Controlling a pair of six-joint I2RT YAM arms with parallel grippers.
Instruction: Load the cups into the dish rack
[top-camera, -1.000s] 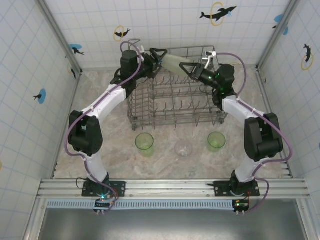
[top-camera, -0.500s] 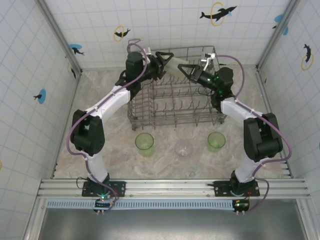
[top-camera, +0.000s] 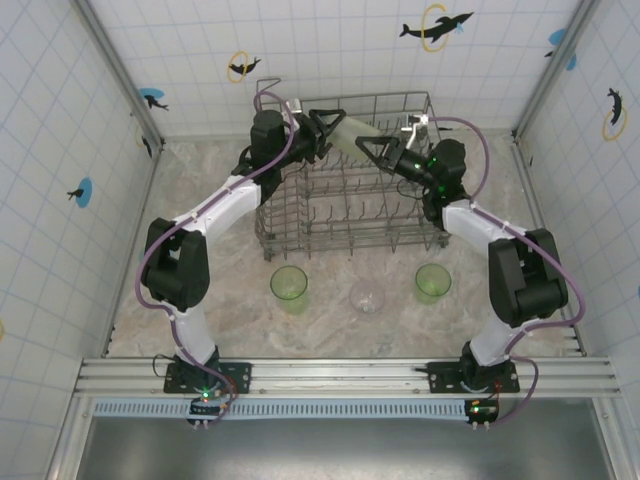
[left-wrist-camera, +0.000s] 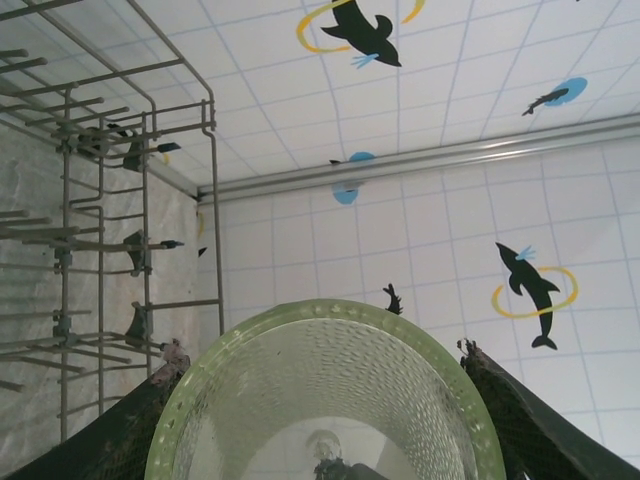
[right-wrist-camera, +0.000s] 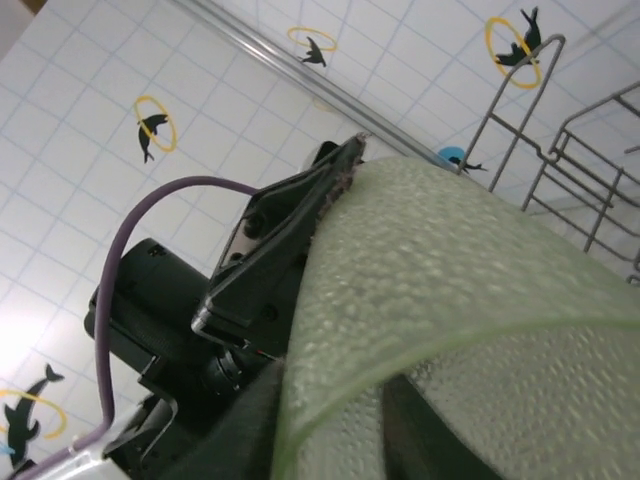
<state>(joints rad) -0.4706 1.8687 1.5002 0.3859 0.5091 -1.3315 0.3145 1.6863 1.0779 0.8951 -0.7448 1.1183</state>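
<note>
Cup (top-camera: 349, 130) in L claw (top-camera: 333, 122), R claw (top-camera: 365, 145) at other end, over rack (top-camera: 345, 215).

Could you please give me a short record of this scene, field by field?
held item: pale green cup, lying on its side above the far end of the dish rack
left gripper: shut on the pale green cup, a finger on either side of it
right gripper: at the cup's other end; grip cannot be told
on the table: green cup, clear cup, second green cup, all upright in a row in front of the rack
</note>
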